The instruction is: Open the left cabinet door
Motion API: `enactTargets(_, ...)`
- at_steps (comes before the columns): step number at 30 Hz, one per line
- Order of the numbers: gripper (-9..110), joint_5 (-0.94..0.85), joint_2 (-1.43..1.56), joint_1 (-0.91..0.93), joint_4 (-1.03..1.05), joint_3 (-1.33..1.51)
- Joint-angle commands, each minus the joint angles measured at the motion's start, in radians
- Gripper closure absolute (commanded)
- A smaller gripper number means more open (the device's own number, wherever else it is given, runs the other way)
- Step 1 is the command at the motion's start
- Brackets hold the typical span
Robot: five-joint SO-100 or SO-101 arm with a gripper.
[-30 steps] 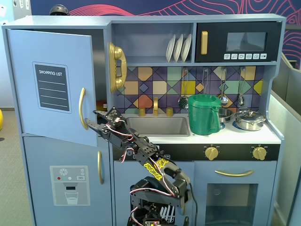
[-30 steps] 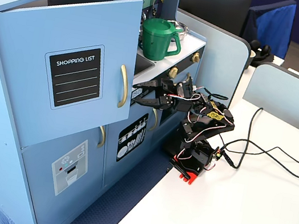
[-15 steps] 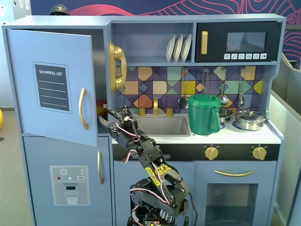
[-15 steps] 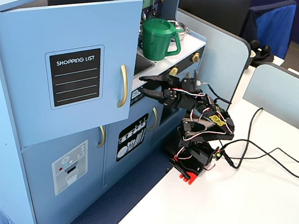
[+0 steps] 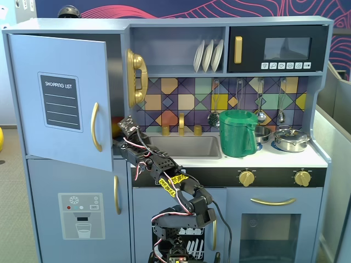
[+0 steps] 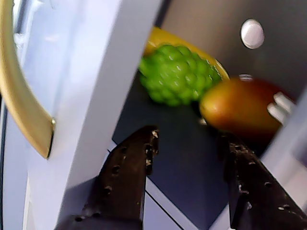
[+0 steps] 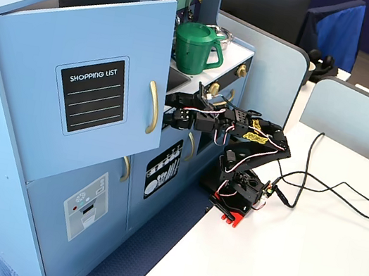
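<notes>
The door (image 5: 60, 98), top left of the toy kitchen (image 5: 285, 159) in a fixed view, stands partly swung out, so the opening looks only begun; a wider swing remains. The gripper (image 6: 189, 158) sits at its free edge, jaws spread and empty, facing toy fruit (image 6: 177, 74) inside.

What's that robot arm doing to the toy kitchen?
It is opening the cupboard door with the shopping list on it. The door already stands partly open. The gripper is open and reaches in past the door's edge, beside the gold handle. Inside, the wrist view shows toy fruit: green grapes and a reddish mango-like piece.
</notes>
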Motion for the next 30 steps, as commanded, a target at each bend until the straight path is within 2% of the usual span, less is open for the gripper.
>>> enactTargets(1,95,-0.08,0.04,-0.118,-0.038,-0.031)
enactTargets(24,95,-0.302,-0.066,-0.566,-0.29,0.025)
enactTargets(27,95,-0.293,-0.075,-0.552,-0.301,0.035)
enactTargets(30,95,-0.221,-0.038,-0.416,-0.255,0.055)
